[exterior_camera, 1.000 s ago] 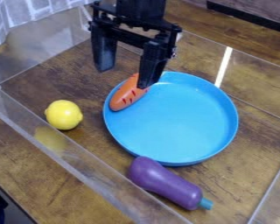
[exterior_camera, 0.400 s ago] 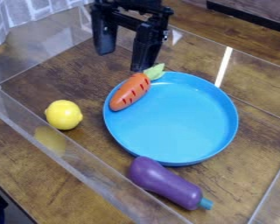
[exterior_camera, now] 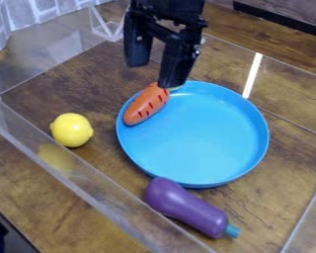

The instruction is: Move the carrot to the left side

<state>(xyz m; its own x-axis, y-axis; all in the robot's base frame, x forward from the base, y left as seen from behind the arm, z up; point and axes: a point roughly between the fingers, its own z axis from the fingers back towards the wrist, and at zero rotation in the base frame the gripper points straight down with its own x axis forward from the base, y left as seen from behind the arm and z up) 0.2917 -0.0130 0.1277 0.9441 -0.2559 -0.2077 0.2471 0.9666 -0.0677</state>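
Gripper (exterior_camera: 158,61), jaws wide open and empty, has shifted right since a second ago to hang just above the carrot (exterior_camera: 146,104) lying on the blue plate's (exterior_camera: 240,148) left rim; likely lining up a grasp, carrot unmoved.

glossy blue plate (exterior_camera: 240,148), wood-grain table (exterior_camera: 82,84)

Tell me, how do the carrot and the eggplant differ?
The carrot is orange and smaller; the eggplant is purple and bigger. The carrot lies on the blue plate's rim, while the eggplant lies on the table, against the plate's near edge. Both are toy vegetables lying on their sides.
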